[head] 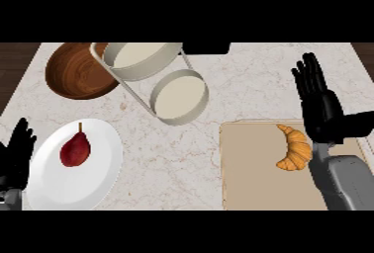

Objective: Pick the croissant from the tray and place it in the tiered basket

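With its fingers (pixel 310 79) straight and holding nothing, the right hand (pixel 325 111) hovers just right of the croissant (pixel 294 148), which lies on the tray (pixel 248 168). Beyond stands the basket (pixel 157 69). Left hand (pixel 16 153) rests open beside the plate (pixel 95 173).

A pale marbled counter (pixel 168 163) is seen from above. Directly on it are set a wooden bowl (pixel 76 74), a tiered basket (pixel 157 79), a white plate (pixel 73 168) and a beige tray (pixel 252 173).
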